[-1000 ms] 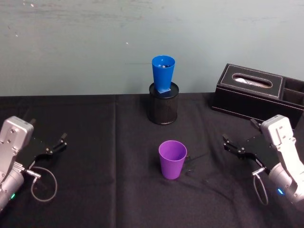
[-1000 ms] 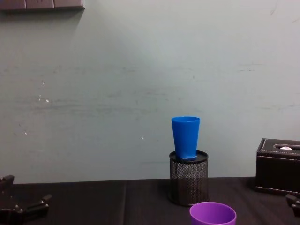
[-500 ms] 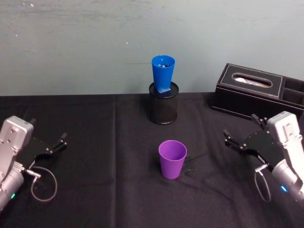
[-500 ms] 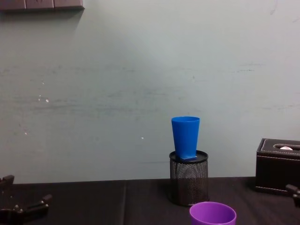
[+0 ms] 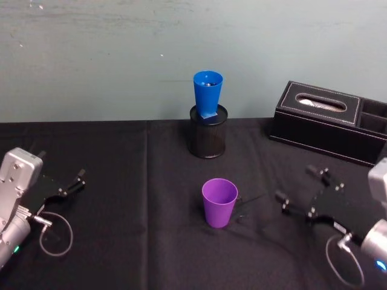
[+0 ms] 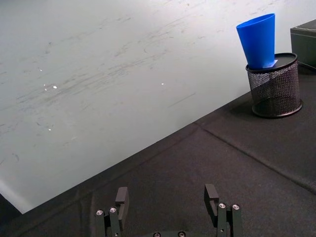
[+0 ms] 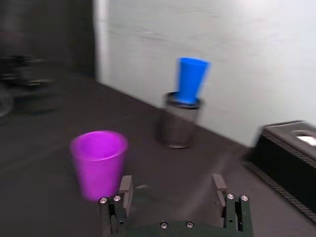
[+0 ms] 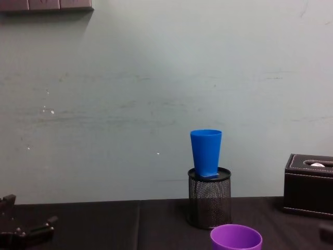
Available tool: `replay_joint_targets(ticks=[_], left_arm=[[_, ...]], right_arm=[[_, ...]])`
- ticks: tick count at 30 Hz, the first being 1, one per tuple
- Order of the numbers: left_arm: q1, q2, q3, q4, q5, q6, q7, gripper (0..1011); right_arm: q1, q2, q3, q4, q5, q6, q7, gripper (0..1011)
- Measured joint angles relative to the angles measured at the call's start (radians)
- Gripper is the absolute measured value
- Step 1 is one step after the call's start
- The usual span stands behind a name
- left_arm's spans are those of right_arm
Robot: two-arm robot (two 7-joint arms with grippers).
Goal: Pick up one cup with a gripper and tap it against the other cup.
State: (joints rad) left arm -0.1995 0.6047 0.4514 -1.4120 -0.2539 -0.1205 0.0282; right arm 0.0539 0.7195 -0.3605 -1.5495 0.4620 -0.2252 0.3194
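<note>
The purple cup (image 5: 219, 202) stands upright on the black tablecloth, near the middle; it also shows in the right wrist view (image 7: 98, 163) and low in the chest view (image 8: 235, 238). The blue cup (image 5: 207, 93) stands on a black mesh pen holder (image 5: 207, 139) behind it, and shows again in the wrist views (image 6: 257, 34) (image 7: 191, 80). My right gripper (image 5: 296, 183) is open, a little right of the purple cup and pointing toward it, apart from it (image 7: 172, 183). My left gripper (image 5: 71, 184) rests open at the far left (image 6: 167, 195).
A black leather tissue box (image 5: 326, 121) sits at the back right, behind my right arm. The pen holder (image 8: 209, 200) stands close to the pale wall. Open black cloth lies between the purple cup and each gripper.
My right gripper has swung leftward toward the purple cup, its jaws still open. Both cups and the left arm have stayed put.
</note>
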Motion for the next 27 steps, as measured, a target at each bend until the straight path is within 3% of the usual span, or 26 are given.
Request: replay_joint_targets(ticks=[7,10,15,27], left_arm=[[0.000,0.000,0.000,0.000,0.000,0.000,0.000,1000],[0.000,0.000,0.000,0.000,0.000,0.000,0.000,1000],[0.000,0.000,0.000,0.000,0.000,0.000,0.000,1000],[0.000,0.000,0.000,0.000,0.000,0.000,0.000,1000]], right_arm=[[-0.049,0.033,-0.023,-0.011,0.026,-0.047,0.147,1003],[-0.053,0.030,-0.029,-0.006,0.029,-0.055,0.175,1003],[-0.041,0.001,-0.042,0.018,0.035,-0.057,0.218,1003],[0.045,-0.095,-0.068,0.100,0.032,0.009,0.263,1003]])
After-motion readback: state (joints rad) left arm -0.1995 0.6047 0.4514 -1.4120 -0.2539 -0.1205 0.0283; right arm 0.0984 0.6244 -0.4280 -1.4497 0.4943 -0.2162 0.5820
